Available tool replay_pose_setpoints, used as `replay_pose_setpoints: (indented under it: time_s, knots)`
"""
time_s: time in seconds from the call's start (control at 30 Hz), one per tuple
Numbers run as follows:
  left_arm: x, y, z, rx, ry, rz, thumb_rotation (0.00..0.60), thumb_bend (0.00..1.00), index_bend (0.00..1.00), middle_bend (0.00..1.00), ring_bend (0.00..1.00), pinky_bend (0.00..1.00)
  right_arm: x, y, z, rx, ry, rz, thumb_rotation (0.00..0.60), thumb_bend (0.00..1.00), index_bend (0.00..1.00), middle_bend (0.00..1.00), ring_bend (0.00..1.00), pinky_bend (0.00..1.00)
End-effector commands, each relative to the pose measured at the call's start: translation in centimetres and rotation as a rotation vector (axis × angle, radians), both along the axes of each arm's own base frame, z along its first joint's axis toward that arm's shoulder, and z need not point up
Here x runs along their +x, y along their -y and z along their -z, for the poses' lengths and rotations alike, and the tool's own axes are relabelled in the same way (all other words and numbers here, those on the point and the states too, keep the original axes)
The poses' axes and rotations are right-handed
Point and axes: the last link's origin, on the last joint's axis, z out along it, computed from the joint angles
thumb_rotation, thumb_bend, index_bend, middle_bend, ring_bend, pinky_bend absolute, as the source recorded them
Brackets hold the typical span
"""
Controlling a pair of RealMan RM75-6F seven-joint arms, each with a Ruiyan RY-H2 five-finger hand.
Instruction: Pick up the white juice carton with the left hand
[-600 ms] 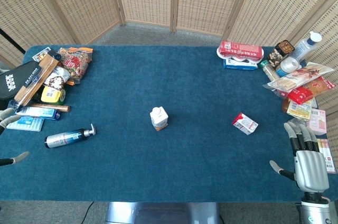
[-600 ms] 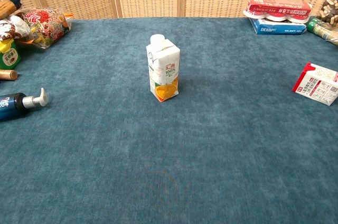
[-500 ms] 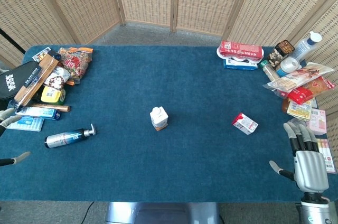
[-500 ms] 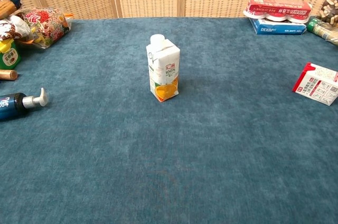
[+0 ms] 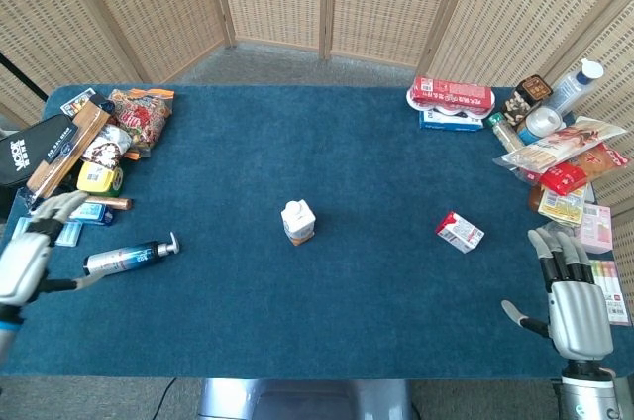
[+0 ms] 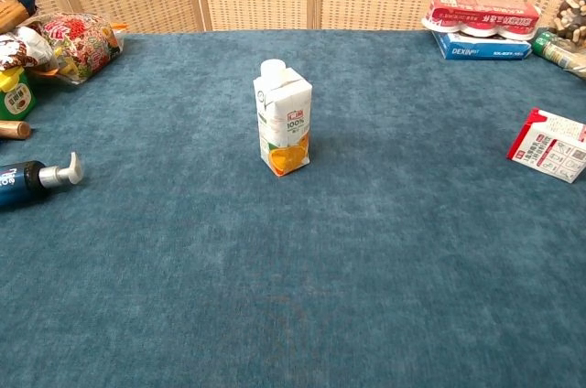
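Observation:
The white juice carton (image 5: 297,221) stands upright near the middle of the blue table, with a white cap and an orange picture low on its front (image 6: 283,125). My left hand (image 5: 28,259) hovers at the table's left edge, far left of the carton, fingers spread and holding nothing. My right hand (image 5: 574,301) is at the front right corner, fingers extended and empty. Neither hand shows in the chest view.
A dark pump bottle (image 5: 128,258) lies between my left hand and the carton. Snack bags and boxes (image 5: 99,143) crowd the left edge. A red-and-white carton (image 5: 460,232) lies on its side to the right. Packets and bottles (image 5: 555,148) fill the right edge.
My left hand has come in from the left edge toward the table and shows more fully now. The carton and my right hand have stayed put.

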Motion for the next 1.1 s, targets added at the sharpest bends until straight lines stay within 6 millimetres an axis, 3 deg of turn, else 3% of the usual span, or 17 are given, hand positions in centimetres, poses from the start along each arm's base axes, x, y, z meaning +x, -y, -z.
replay_pose_setpoints:
  time_s: [0.03, 0.23, 0.53, 0.73, 1.1]
  knots:
    - [3.1, -2.9, 3.4, -0.026, 0.072, 0.095, 0.6, 0.01, 0.0, 0.0, 0.0, 0.0, 0.1, 0.0, 0.0, 0.002, 0.007, -0.002, 0.6, 0.0, 0.0, 0.0, 0.0, 0.0]
    - [8.0, -5.9, 8.3, -0.118, 0.119, 0.146, 0.6, 0.01, 0.0, 0.0, 0.0, 0.0, 0.1, 0.0, 0.0, 0.006, 0.011, -0.007, 0.6, 0.0, 0.0, 0.0, 0.0, 0.0]
    - [13.7, -8.4, 13.8, -0.211, 0.143, 0.171, 0.6, 0.0, 0.0, 0.0, 0.0, 0.0, 0.4, -0.1, 0.3, 0.039, 0.026, -0.011, 0.6, 0.0, 0.0, 0.0, 0.0, 0.0]
    - [15.8, -9.6, 16.6, -0.244, 0.141, 0.16, 0.6, 0.0, 0.0, 0.0, 0.0, 0.0, 0.4, -0.1, 0.1, 0.034, 0.039, -0.015, 0.6, 0.0, 0.0, 0.0, 0.0, 0.0]
    - [17.6, -11.5, 20.7, -0.294, 0.171, 0.113, 0.6, 0.0, 0.0, 0.0, 0.0, 0.0, 0.1, 0.0, -0.2, 0.031, 0.053, -0.006, 0.6, 0.0, 0.0, 0.0, 0.0, 0.0]
